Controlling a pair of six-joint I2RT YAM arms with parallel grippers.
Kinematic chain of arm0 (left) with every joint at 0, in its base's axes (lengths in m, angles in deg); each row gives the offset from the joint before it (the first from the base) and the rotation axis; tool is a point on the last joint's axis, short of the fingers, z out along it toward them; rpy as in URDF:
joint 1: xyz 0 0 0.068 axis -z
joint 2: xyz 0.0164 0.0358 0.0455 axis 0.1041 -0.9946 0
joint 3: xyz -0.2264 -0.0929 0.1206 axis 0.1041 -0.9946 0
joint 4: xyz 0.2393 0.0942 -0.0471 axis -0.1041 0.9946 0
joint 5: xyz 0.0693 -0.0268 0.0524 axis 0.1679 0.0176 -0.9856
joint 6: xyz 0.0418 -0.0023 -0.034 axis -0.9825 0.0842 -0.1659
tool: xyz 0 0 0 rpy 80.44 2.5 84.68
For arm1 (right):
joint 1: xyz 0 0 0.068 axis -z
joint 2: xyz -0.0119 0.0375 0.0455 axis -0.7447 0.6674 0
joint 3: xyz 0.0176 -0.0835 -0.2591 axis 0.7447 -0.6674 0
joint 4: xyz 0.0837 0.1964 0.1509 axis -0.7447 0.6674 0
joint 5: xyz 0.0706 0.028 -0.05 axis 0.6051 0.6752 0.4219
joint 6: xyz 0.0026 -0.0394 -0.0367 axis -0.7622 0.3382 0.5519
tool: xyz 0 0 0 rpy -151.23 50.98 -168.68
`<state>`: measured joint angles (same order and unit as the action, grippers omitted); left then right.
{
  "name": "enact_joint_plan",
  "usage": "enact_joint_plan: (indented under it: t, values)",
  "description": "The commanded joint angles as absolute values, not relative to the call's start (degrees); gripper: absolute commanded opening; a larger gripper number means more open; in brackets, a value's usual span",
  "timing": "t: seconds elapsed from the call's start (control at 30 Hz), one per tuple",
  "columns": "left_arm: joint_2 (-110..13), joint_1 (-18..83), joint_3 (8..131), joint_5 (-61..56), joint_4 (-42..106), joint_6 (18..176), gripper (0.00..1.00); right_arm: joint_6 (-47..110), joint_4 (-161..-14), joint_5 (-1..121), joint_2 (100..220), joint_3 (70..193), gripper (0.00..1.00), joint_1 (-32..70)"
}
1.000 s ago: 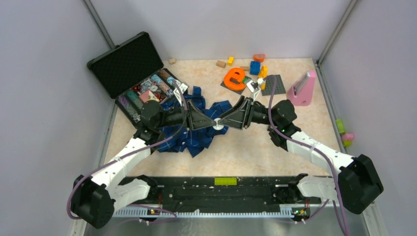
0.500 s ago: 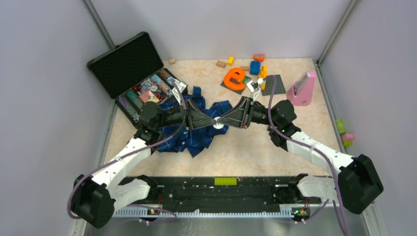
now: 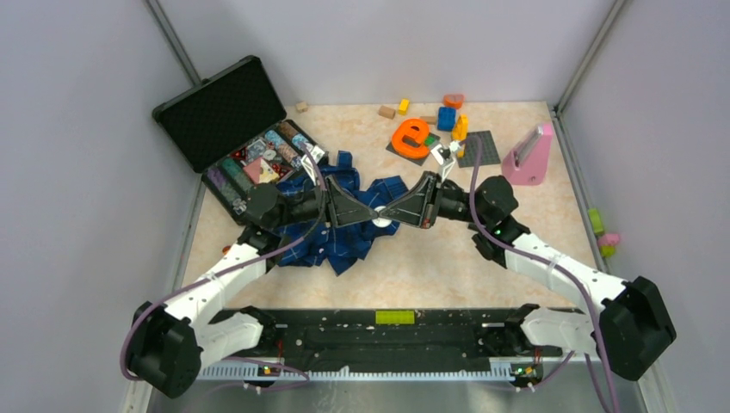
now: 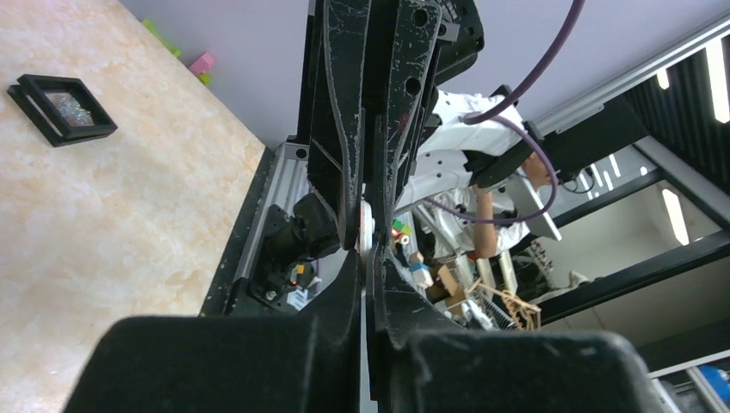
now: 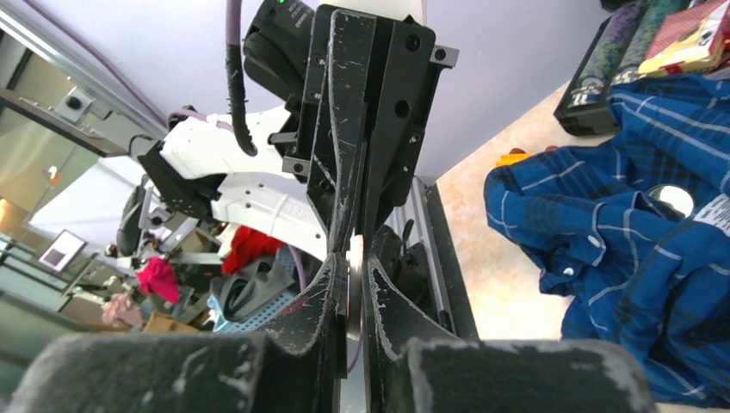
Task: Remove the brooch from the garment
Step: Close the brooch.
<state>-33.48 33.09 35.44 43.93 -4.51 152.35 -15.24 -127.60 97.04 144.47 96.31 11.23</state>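
The brooch is a small pale disc held high above the edge of the dark blue plaid shirt. My left gripper and right gripper meet tip to tip and both pinch it. In the left wrist view the brooch shows edge-on between my shut left gripper. In the right wrist view it sits between my shut right gripper. The shirt lies to the right there, with another round silvery disc on it.
An open black case of small items stands at the back left, touching the shirt. An orange toy, coloured blocks, a grey plate and a pink holder lie at the back right. A black square frame lies on the table.
Both grippers stay tip to tip on the brooch. Both arms have shifted slightly, but the grippers have hardly moved.
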Motion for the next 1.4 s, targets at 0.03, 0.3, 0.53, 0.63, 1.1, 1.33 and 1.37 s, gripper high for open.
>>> enact_joint_plan:
  t: [0.03,0.3,0.53,0.63,1.1,1.33,1.37]
  values:
    - [-34.2,33.4,33.6,39.6,-22.5,163.7,0.00,-9.8,-123.5,91.3,141.9,97.4,0.05,9.5]
    - [-34.9,34.0,32.1,38.7,-27.3,167.2,0.09,-8.1,-123.2,88.6,142.1,97.3,0.00,8.4]
    - [-33.7,34.1,31.8,39.0,-26.9,166.5,0.17,-8.6,-122.1,88.2,142.1,97.5,0.00,8.4]
    - [-33.5,34.1,31.8,39.6,-26.2,166.2,0.07,-9.3,-121.6,89.0,142.8,98.1,0.00,8.4]
    - [-31.8,33.9,31.3,41.1,-25.2,165.5,0.23,-12.3,-122.1,89.5,144.0,98.2,0.00,8.7]
    - [-31.5,33.8,31.1,41.9,-25.5,165.7,0.20,-15.8,-125.8,92.0,145.1,97.1,0.00,9.7]
    - [-31.5,33.7,31.1,41.9,-25.5,165.7,0.20,-16.2,-126.1,92.2,145.1,97.0,0.00,9.8]
